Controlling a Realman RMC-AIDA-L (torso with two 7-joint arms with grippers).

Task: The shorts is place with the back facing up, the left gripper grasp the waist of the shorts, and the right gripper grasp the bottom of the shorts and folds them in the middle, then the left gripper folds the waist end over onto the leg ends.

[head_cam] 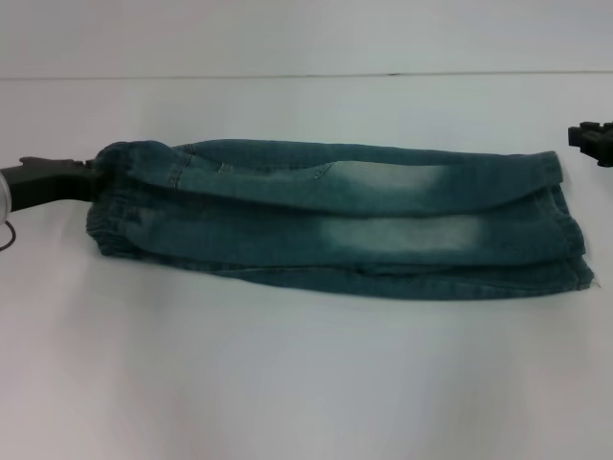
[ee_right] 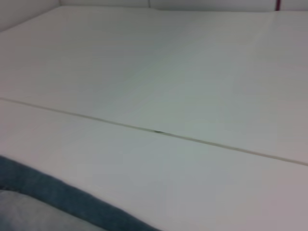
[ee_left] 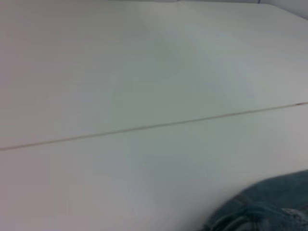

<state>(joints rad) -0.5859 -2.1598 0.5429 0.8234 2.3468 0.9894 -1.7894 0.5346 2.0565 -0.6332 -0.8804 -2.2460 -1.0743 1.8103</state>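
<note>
Denim-blue shorts (head_cam: pixel 335 218), already halved lengthwise, lay across the white tabletop (head_cam: pixel 287 383). Their elastic waist was met by the left claw (head_cam: pixel 91 179), grip unclear; the right claw (head_cam: pixel 592 142) was parked beyond the hems. Next, the waist should be carried over them.

one shorts (head_cam: pixel 335 220), two end effectors

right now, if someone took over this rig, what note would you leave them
Left gripper: at the elastic waist end of the blue denim shorts, touching it; grip not visible.
Right gripper: off the leg ends, beside the hem, apart from the cloth.
Shorts lie along the white table, already folded lengthwise, waist on the robot's left, leg ends on its right.
Left to do: fold the waist end over onto the leg ends.
</note>
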